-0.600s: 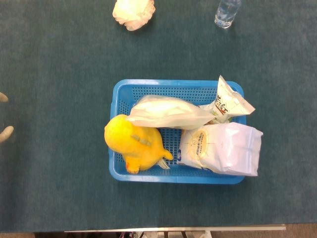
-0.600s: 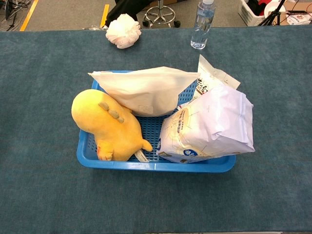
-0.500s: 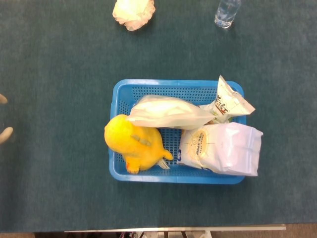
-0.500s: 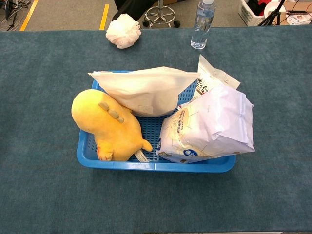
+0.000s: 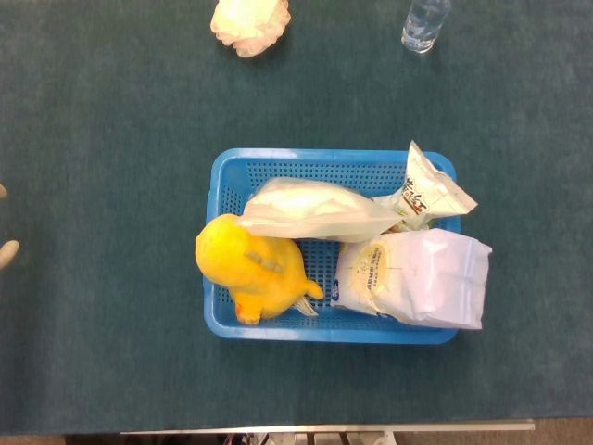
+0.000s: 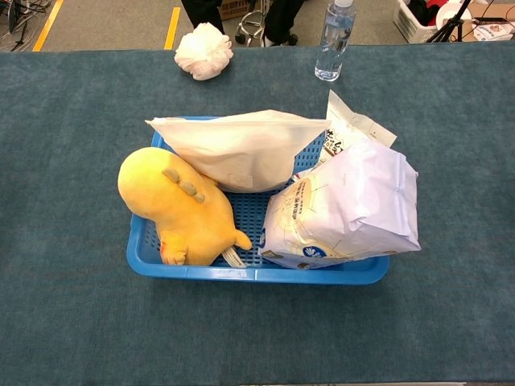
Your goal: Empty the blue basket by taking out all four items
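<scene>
The blue perforated plastic basket (image 6: 201,269) sits in the middle of the dark teal cloth-covered worktop (image 6: 72,161), and all four items are in it, so nothing has been taken out yet. A yellow plush toy (image 6: 177,205) fills the basket's left side and bulges over the left rim. A white flat pouch (image 6: 241,145) lies across the far part, one edge resting on the plush. A large pale lilac bag (image 6: 354,205) takes the right side and overhangs the right rim, and a small printed snack packet (image 6: 350,129) is wedged behind it at the far right corner.

The risks come from this crowding. Lifting the plush first may drag the pouch leaning on it and tip it onto the worktop. Pulling the lilac bag sideways instead of upward could catch the rim and slide or tilt the light basket. The slick packet, half hidden, looks easy to pinch poorly and drop.

Beyond the basket, at the far edge, stand a clear plastic water bottle (image 6: 334,40) and a white mesh bath puff (image 6: 203,50); a wide swing could knock the bottle over.

Only fingertips of the left hand (image 5: 6,250) show at the head view's left edge, well apart from the basket; I cannot tell its state. The right hand is out of sight.
</scene>
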Available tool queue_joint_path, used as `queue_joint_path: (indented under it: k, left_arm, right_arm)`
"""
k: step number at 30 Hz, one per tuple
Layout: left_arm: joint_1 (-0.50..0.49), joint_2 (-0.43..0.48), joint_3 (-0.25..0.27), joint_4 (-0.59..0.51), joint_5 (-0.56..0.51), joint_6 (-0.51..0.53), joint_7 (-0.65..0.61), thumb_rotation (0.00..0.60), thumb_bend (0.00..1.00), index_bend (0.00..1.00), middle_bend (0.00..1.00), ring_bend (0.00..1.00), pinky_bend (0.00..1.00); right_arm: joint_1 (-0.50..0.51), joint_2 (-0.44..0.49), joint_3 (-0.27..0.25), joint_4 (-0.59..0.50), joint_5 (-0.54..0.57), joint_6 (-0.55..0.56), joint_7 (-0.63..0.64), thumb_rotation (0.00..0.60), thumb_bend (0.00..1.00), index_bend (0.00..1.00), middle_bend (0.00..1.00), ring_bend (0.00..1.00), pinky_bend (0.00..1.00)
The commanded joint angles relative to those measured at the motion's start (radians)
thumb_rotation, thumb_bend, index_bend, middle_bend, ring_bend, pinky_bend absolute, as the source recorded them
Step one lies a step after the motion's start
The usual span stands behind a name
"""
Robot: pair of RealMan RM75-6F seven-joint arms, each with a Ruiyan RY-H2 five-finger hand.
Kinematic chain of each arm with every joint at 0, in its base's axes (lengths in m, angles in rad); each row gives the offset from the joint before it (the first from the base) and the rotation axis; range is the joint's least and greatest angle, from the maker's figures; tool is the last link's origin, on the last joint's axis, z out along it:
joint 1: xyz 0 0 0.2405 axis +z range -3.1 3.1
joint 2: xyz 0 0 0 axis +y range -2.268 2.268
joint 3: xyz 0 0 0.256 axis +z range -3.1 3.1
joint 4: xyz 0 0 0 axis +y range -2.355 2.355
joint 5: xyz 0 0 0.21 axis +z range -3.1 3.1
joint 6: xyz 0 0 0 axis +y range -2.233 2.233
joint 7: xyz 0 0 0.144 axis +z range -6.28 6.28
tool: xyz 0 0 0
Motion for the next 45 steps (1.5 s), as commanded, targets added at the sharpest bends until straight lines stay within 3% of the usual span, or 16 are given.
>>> queue_joint_path:
  k: [1,9,20,28,40,45]
  left_arm:
    - [-0.001,-0.003,-0.001,0.002,-0.001,-0.002,0.002,0.600,0.10,0.40,0.38,0.26,0.46]
    - [0.000,0.001,-0.001,-0.009,0.000,0.002,0.014,0.600,0.10,0.40,0.38,0.26,0.46]
    - [0.009,0.005,0.002,-0.015,-0.006,0.008,0.016,0.600,0.11,0.40,0.38,0.26,0.46]
    - [0.006,0.002,0.003,-0.002,-0.004,0.001,-0.001,0.600,0.10,0.40,0.40,0.27,0.46]
    - [0.018,0.006,0.006,0.005,-0.010,0.006,-0.020,0.600,0.10,0.40,0.42,0.29,0.47]
    - [0.018,0.001,0.007,0.012,-0.008,0.006,-0.025,0.600,0.10,0.40,0.42,0.29,0.47]
  right_arm:
    - [0.046,0.041,-0.023,-0.045,-0.086,-0.037,0.027,0.600,0.00,0.03,0.09,0.08,0.35]
    - [0.155,0.110,-0.064,-0.160,-0.211,-0.187,0.013,0.600,0.00,0.03,0.09,0.08,0.35]
    - [0.237,0.111,-0.073,-0.202,-0.230,-0.302,-0.004,0.600,0.00,0.00,0.05,0.04,0.35]
    - [0.284,0.035,-0.057,-0.156,-0.213,-0.337,0.015,0.600,0.00,0.00,0.00,0.00,0.33]
    - [0.352,-0.079,-0.084,-0.023,-0.222,-0.345,0.241,0.600,0.00,0.00,0.00,0.00,0.35]
    - [0.362,-0.083,-0.097,-0.018,-0.212,-0.339,0.288,0.600,0.00,0.00,0.06,0.07,0.39]
